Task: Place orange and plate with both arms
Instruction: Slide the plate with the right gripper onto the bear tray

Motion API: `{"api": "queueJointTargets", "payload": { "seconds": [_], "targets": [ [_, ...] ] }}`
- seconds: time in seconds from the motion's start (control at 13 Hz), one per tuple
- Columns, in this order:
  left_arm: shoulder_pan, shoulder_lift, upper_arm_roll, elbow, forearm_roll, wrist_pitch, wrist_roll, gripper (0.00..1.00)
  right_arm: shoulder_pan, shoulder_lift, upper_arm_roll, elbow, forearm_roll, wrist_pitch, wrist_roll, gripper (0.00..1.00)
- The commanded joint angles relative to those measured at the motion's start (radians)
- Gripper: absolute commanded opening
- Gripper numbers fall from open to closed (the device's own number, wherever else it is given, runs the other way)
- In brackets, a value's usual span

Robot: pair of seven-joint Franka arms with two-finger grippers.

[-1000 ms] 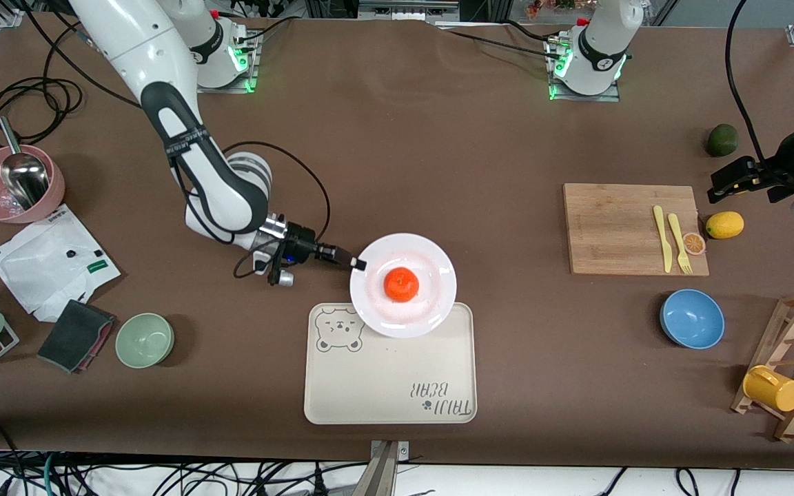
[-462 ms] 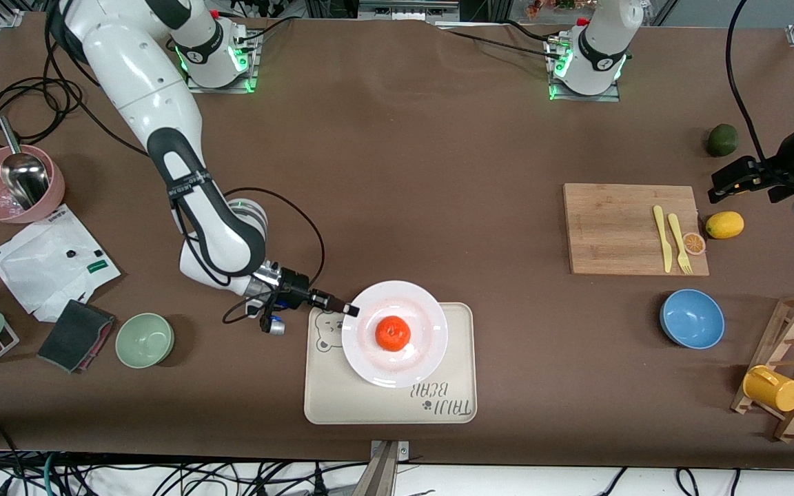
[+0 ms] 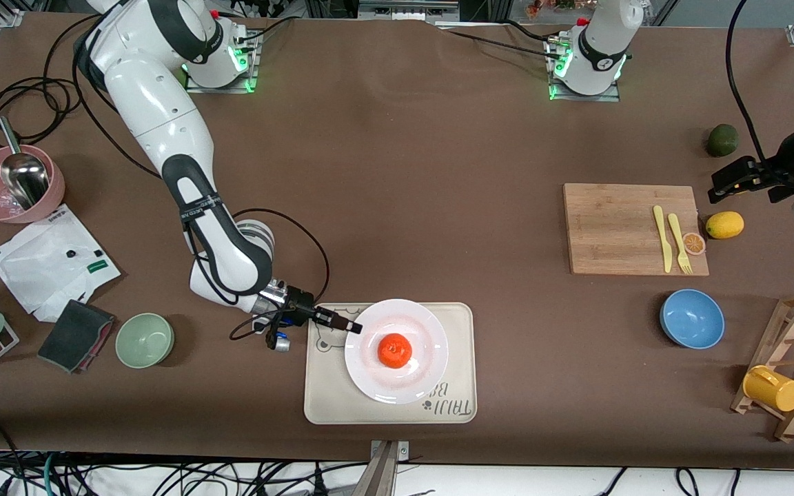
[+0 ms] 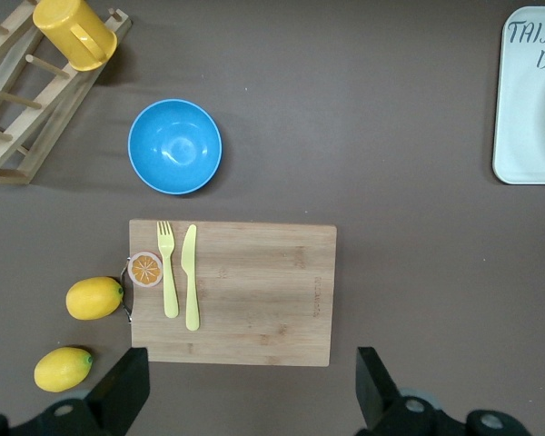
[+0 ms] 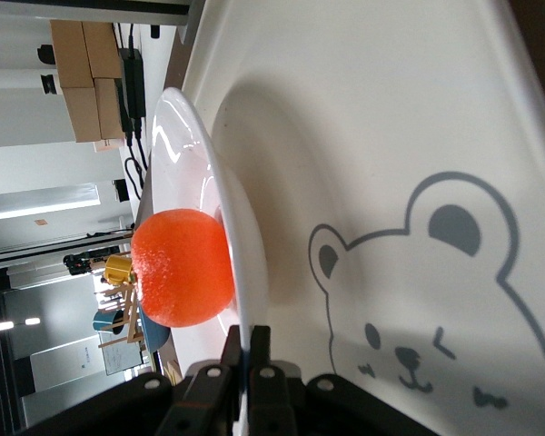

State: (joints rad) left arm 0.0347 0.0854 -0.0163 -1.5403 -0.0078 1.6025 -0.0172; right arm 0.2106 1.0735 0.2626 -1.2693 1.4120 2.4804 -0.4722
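Note:
The white plate (image 3: 416,372) lies over the cream bear tray (image 3: 342,403), with the orange (image 3: 395,350) at its middle. My right gripper (image 3: 351,326) is shut on the plate's rim at the end toward the right arm. In the right wrist view the plate (image 5: 245,263) stands edge-on just above the tray (image 5: 409,182), the orange (image 5: 182,268) on it, and my right gripper (image 5: 246,350) pinches the rim. My left gripper (image 3: 717,187) is open and empty, up over the table beside the cutting board; its fingers (image 4: 123,391) show wide apart in the left wrist view.
A cutting board (image 3: 628,227) holds a yellow knife and fork (image 3: 673,241), with an orange slice (image 3: 694,242) on its edge and a lemon (image 3: 724,224) beside it. A blue bowl (image 3: 692,318), a rack with a yellow cup (image 3: 772,388), an avocado (image 3: 721,140), a green bowl (image 3: 145,339) and a pink bowl (image 3: 14,193) stand around.
My right gripper has carried the plate with the orange toward the front camera, from partly over the tray's edge to over its middle. The left arm has not moved.

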Motion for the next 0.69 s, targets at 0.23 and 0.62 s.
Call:
{"api": "queueJointTargets", "payload": {
  "seconds": [0.23,0.62],
  "targets": [
    [0.004,0.010,-0.005,0.025,0.019,-0.013,0.003,1.00,0.001,0.022,0.006,0.045,-0.025,-0.008,0.024,0.19],
    [0.002,0.010,-0.004,0.028,0.019,-0.013,0.005,1.00,-0.004,0.010,0.006,0.013,-0.042,-0.008,0.024,0.27]
  ]
}}
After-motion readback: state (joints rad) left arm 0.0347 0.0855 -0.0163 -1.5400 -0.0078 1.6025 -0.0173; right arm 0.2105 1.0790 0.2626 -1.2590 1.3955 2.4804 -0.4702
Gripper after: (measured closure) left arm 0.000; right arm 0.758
